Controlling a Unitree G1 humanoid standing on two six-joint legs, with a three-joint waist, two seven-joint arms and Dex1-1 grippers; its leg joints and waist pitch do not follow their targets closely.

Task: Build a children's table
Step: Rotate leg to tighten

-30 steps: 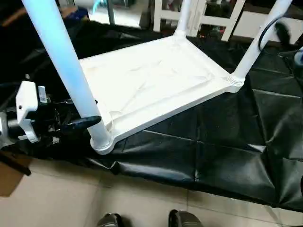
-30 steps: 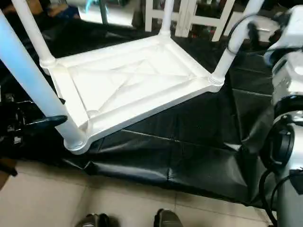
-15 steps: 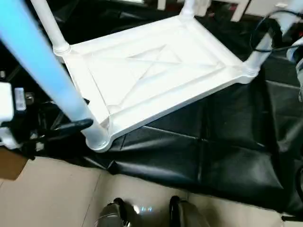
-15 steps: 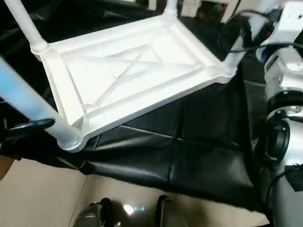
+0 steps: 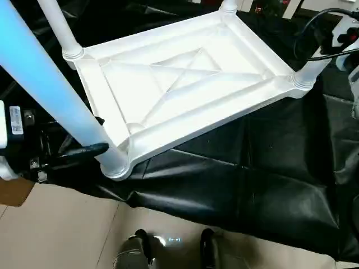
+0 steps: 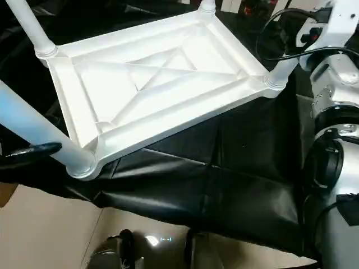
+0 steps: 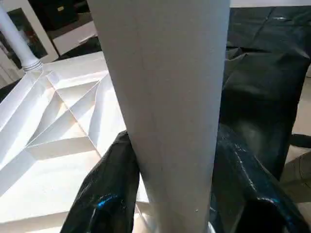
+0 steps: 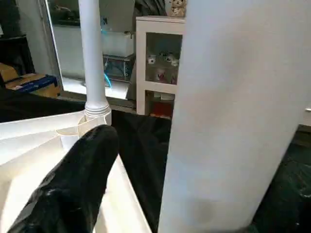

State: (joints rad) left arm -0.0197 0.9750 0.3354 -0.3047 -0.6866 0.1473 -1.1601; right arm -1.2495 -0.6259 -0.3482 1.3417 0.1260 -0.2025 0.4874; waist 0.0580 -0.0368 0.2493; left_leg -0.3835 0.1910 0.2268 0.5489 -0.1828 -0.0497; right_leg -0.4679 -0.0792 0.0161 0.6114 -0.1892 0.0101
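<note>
Where left fingers [image 7: 114, 189] close — table leg [image 7: 165, 97] between.

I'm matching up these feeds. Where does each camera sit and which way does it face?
Left eye: on the head, looking down at the upturned table top; left claw at the near leg.
Right eye: same scene from slightly aside; right arm at the edge.
Left wrist: along its black fingers flanking that leg.
Right wrist: along one finger beside another leg.
All four share the ribbed top.
</note>
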